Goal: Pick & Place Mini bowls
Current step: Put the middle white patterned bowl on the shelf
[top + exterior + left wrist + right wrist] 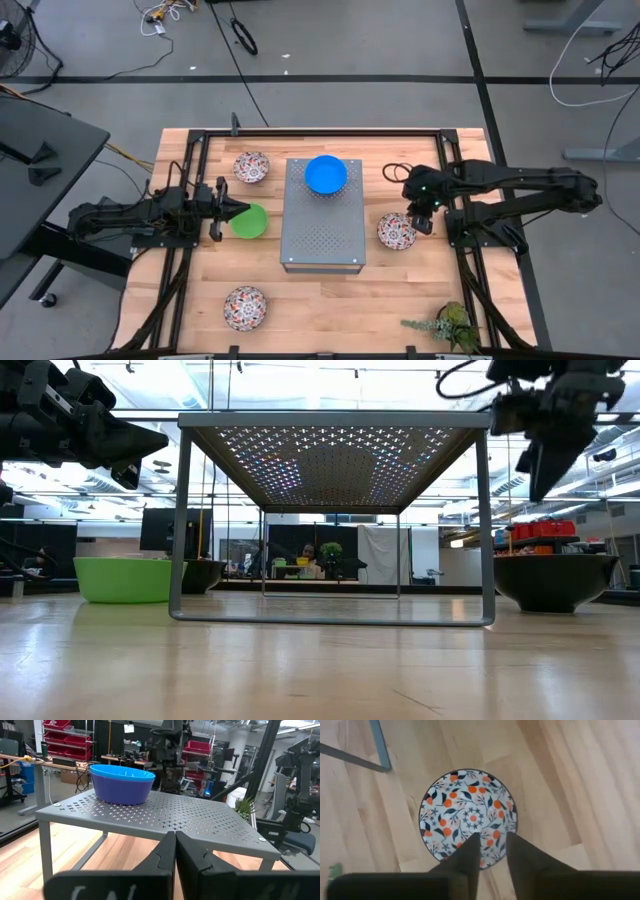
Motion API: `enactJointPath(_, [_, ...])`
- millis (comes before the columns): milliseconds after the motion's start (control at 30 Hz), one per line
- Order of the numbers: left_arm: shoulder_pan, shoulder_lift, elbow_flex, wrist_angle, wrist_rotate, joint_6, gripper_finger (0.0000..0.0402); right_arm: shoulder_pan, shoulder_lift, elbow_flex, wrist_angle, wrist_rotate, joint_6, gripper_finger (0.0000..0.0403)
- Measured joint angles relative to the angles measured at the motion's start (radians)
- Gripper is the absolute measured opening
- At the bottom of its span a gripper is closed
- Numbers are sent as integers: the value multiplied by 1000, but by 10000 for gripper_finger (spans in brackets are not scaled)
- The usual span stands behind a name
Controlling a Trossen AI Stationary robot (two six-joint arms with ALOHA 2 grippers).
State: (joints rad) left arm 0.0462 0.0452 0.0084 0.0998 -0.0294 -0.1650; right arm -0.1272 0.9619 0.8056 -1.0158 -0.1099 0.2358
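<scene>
My right gripper (492,842) hangs open above a floral mini bowl (470,815), pointing steeply down at it without touching. This bowl (396,231) rests on the table just right of the grey perforated box (320,215). A bright blue bowl (326,174) stands on the box top near its far edge. My left gripper (175,851) is shut and level at the table's left, raised above a green bowl (250,221) that sits on the wood. Two more floral bowls (251,167) (245,307) sit far left and near left.
A small green plant (445,322) stands at the near right corner. A dark cable loop (396,172) lies by the right arm. The box's legs (178,520) stand on the table, with open space beneath its top. Bare wood lies along the near edge.
</scene>
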Motion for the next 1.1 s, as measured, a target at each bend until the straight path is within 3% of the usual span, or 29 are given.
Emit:
enactJointPath(267, [0,0,0,0,0,0,14,0,0,-126,57,-2,110,201])
enactJointPath(500, [0,0,0,0,0,0,14,0,0,-209,124,-7,223,249])
enactJointPath(867, [0,0,0,0,0,0,14,0,0,-288,195,-11,501,241])
enactJointPath(1100, [0,0,0,0,0,0,14,0,0,-293,199,-11,565,221])
